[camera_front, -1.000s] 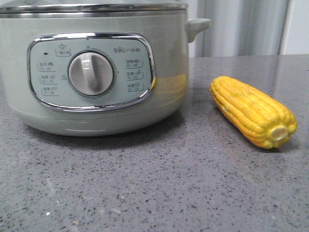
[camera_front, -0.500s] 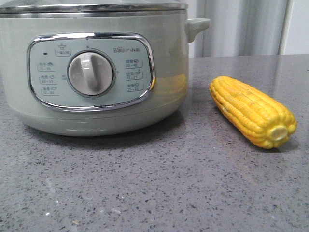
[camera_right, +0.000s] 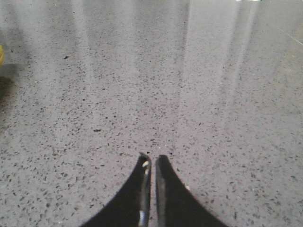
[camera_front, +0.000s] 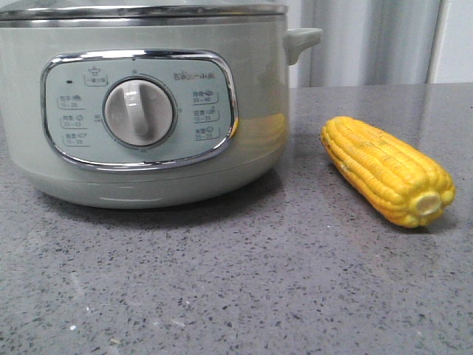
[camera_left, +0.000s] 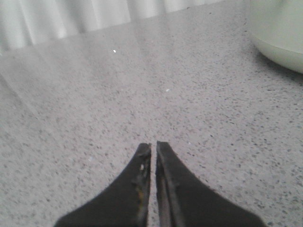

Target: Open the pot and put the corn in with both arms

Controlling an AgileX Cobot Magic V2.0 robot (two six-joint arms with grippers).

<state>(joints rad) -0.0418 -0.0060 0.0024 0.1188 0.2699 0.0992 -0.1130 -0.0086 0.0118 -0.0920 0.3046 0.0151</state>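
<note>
Lying on the grey speckled stone counter (camera_front: 222, 296), the bright yellow corn cob (camera_front: 386, 171) sits right of the lidded sage-green round cooker pot (camera_front: 148, 103), stub end nearest the front edge. Left gripper (camera_left: 153, 147) and right gripper (camera_right: 151, 160) hover closed, empty; the right looks nearer the cob.

Your front camera sits low, almost at the level of the grey speckled counter (camera_front: 244, 288), and looks forward at close range: the pot (camera_front: 148, 103) fills the left half and runs off the frame, the corn (camera_front: 388, 171) lies to the right. Your left wrist camera looks down along its closed fingers (camera_left: 142, 189) across the counter; the pot's base shows at one corner, so it shares the pot with the front view. Your right wrist camera looks over the counter too, with a yellow sliver at one edge.
</note>
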